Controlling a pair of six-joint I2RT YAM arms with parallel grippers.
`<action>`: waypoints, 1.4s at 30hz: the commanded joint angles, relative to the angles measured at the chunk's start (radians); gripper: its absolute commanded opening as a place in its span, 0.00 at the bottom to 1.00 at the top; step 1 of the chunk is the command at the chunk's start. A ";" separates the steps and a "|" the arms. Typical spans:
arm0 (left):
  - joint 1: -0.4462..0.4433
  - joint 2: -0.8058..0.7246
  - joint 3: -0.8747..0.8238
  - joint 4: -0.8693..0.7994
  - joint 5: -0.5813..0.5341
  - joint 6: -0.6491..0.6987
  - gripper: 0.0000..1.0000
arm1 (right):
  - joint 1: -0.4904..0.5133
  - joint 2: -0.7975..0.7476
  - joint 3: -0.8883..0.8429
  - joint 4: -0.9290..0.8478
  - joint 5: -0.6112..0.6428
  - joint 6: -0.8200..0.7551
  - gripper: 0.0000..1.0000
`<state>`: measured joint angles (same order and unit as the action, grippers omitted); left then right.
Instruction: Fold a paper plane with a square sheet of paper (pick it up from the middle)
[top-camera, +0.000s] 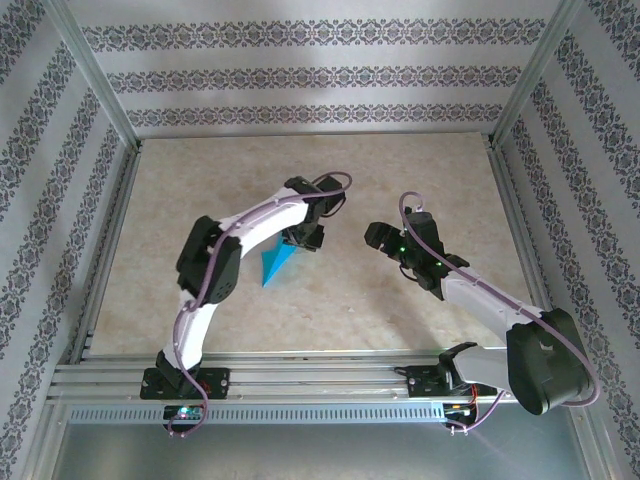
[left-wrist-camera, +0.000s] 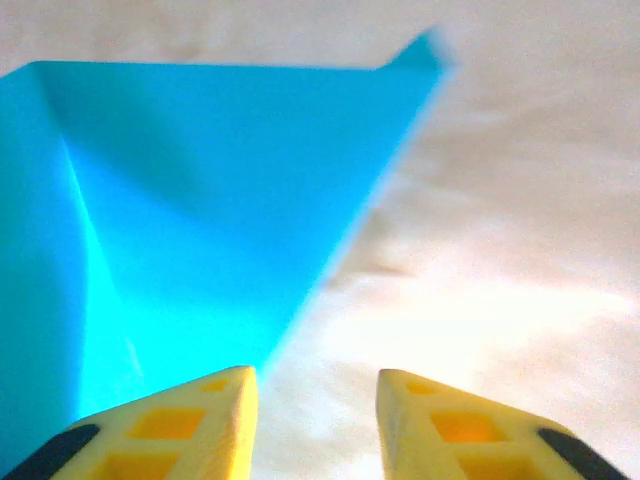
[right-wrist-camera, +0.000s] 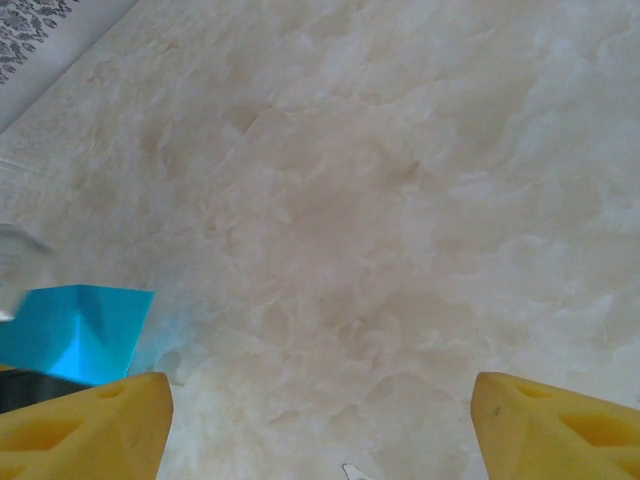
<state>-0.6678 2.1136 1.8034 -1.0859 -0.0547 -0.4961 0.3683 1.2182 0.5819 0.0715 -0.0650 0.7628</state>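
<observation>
The blue paper, folded to a point, lies on the tabletop at the centre of the top view, partly under the left pincer, whose fingers stand apart and empty. Right of centre, the right pincer gapes wide over bare tabletop.

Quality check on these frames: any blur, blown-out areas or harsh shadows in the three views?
Left wrist: the folded blue paper is soft, its far tip smeared, and the table is blown out to near white. Right wrist: the table texture is sharp, and the paper's corner is crisp. Top external: even light, only faint shadows.
</observation>
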 joint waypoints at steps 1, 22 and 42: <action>-0.003 -0.124 -0.071 0.160 0.276 -0.022 0.42 | -0.011 0.009 -0.003 0.011 -0.001 0.019 0.79; 0.142 -0.540 -0.764 0.507 0.252 0.113 0.40 | 0.035 0.137 0.074 0.041 -0.068 0.039 0.78; 0.196 -0.353 -0.739 0.551 0.155 0.032 0.33 | 0.097 0.222 0.120 0.050 -0.179 0.098 0.78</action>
<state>-0.4957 1.7451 1.0607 -0.5648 0.0952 -0.4194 0.4446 1.4170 0.6659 0.1089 -0.1852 0.8280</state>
